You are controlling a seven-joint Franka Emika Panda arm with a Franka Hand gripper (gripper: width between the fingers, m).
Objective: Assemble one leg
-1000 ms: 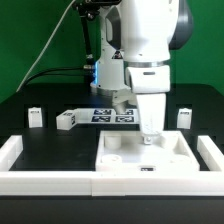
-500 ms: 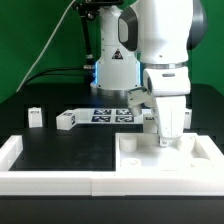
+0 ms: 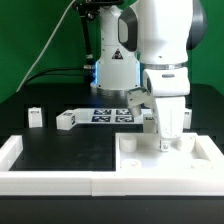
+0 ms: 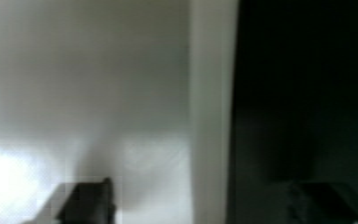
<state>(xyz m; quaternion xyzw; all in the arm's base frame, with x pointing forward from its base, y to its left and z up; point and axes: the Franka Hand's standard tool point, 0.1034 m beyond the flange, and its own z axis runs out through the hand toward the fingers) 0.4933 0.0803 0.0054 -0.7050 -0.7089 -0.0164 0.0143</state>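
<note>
White plate [image 3: 135, 160] on a black desk [image 3: 70, 150]; the claw [image 3: 164, 145], spread wide and empty, straddles the plate's edge. The leg [image 3: 34, 117] stands well apart from the plate. Square the plate up gently before reaching for it.

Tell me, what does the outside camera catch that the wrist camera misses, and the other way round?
Only the exterior view shows the arm, the marker board and a small white leg standing on the black table at that view's left. Only the wrist view shows, close and blurred, the two dark fingertips spread wide, one over white and one over black. Both show the gripper low at the square plate, with the plate's edge against the table.
</note>
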